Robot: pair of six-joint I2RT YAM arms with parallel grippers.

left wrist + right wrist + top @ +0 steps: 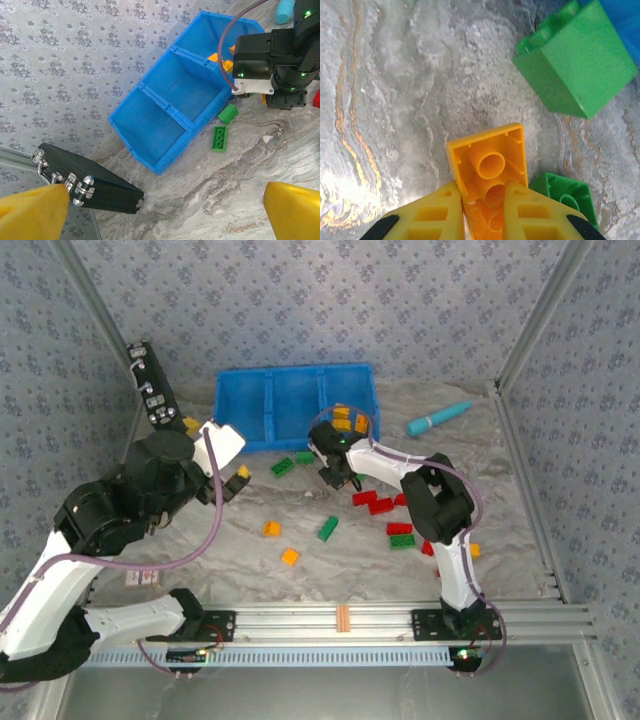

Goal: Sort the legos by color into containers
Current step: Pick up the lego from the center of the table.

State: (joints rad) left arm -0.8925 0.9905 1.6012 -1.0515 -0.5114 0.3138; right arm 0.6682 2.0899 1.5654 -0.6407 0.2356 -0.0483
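Observation:
The blue bin [295, 405] has three containers side by side; its right one holds orange legos [350, 420]. My right gripper [485, 192] is shut on an orange-yellow lego [490, 160] whose hollow underside faces the camera, low over the cloth just in front of the bin [170, 105]. Two green legos [575, 60] [565, 197] lie right beside it. In the top view that gripper [333, 472] sits near green legos [283, 467]. My left gripper [162, 210] hangs open and empty above the cloth left of the bin, its yellow fingers [32, 210] wide apart.
Red legos [372, 503], green legos [328, 528] and orange ones [290, 556] are scattered over the marbled cloth. A teal stick [438, 418] lies right of the bin. A black panel with silver parts [150, 385] stands at the left wall. Metal frame rails border the table.

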